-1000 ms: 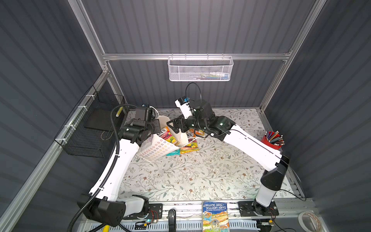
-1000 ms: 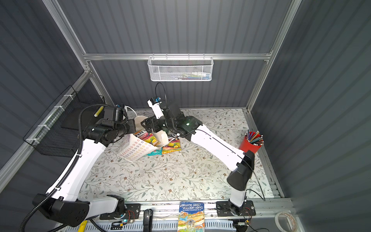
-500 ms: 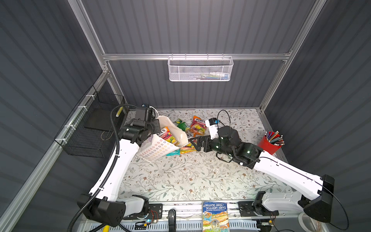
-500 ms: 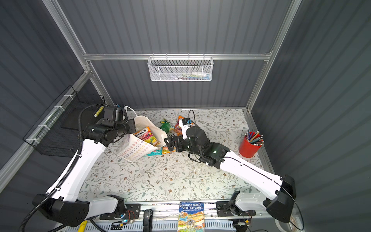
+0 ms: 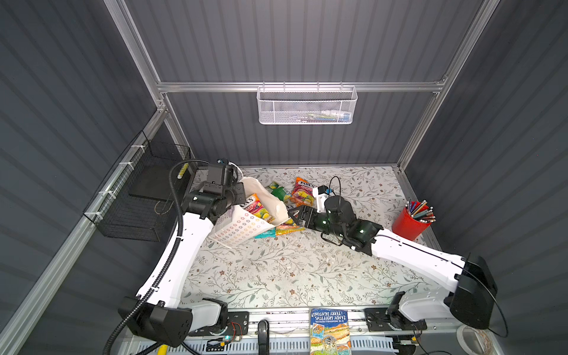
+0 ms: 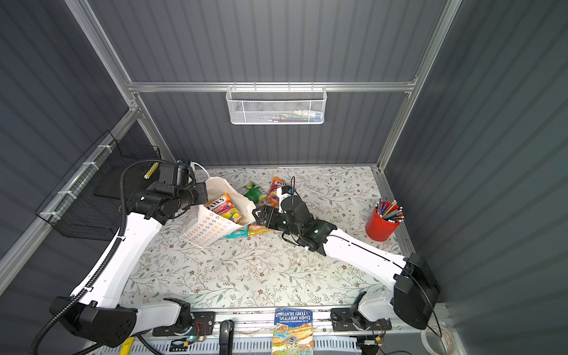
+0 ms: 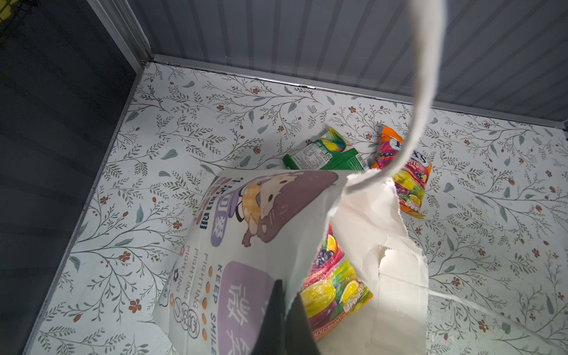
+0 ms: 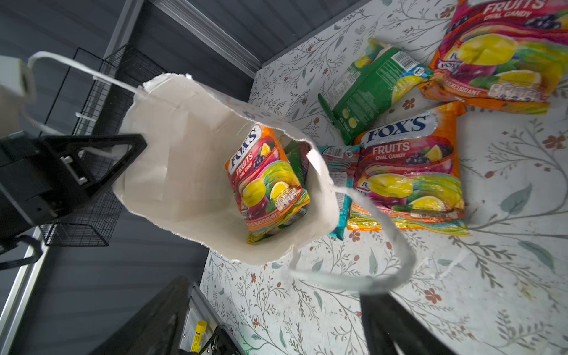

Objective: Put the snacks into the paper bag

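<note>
Now, bag (image 5: 242, 229) (image 6: 209, 230): is lying tilted on the table (image 5: 276, 276), flower-ring side facing up in both top views, mouth gaping toward the right arm.
Left gripper (image 7: 285, 296): is squeezing tight on the bag's rim, with paper caught between its two dark fingers. It is holding that edge up off the table and gripping nothing else.
Right gripper (image 8: 276, 322) (image 5: 292, 215): is hovering just in front of the bag's mouth, fingers spread wide and carrying nothing. Whether it is brushing the bag, I cannot tell.
Handle (image 8: 338, 281): is drooping from the bag's low rim, looping across in front of the right gripper.
Inside packet (image 8: 264, 184) (image 5: 256, 209) (image 7: 332, 285): orange-pink FOX'S, is resting in the bag against its low wall, with a bit of green wrapper peeking out behind it.
Orange packet (image 8: 408, 172) (image 5: 287, 229): is lying flat just outside the bag's mouth, overlapping the teal packet.
Teal packet (image 8: 338, 196) (image 5: 264, 234): is poking out between the bag's rim and the orange packet.
Green packet (image 5: 279, 192) (image 7: 322, 153) (image 8: 368, 89): is lying label-back up, near the bag, past its mouth.
Far packet (image 5: 302, 190) (image 7: 405, 178): orange, is lying just beside the green packet, on the side away from the bag.
Cup (image 5: 407, 226): red, is holding pencils, well apart from the bag.
Book (image 5: 330, 330): is lying well apart from the bag, at the front rail.
</note>
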Tool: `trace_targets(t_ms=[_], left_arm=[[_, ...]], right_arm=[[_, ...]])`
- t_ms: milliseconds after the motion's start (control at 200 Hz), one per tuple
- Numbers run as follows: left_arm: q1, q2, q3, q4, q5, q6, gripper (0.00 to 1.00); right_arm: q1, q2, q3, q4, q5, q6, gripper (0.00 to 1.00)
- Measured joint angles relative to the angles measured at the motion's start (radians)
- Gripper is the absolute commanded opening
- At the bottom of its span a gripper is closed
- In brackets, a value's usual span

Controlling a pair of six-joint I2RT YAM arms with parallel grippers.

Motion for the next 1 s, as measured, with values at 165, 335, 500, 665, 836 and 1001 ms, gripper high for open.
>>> trace_targets(t_ms=[165, 335, 500, 665, 836, 1001], left_arm=[[0.000, 0.000, 0.000, 0.000, -0.007, 0.000, 0.00], [0.000, 0.000, 0.000, 0.000, -0.021, 0.001, 0.00], [0.000, -0.004, 0.000, -0.001, -0.055, 0.009, 0.00], [0.000, -0.058, 0.000, -0.019, -0.083, 0.011, 0.00], [0.000, -0.117, 0.098, -0.068, -0.037, -0.005, 0.00], [-0.011, -0.092, 0.211, -0.039, 0.144, -0.075, 0.00]], right_arm=[[-0.035, 0.063, 0.011, 0.058, -0.039, 0.027, 0.67], [-0.042, 0.118, 0.065, 0.111, -0.086, 0.034, 0.20], [-0.050, 0.148, 0.146, 0.135, -0.162, 0.036, 0.00], [-0.049, 0.164, 0.293, 0.095, -0.262, 0.000, 0.00], [-0.057, 0.145, 0.495, -0.047, -0.318, -0.080, 0.00], [-0.144, 0.048, 0.618, -0.177, -0.391, -0.119, 0.00]])
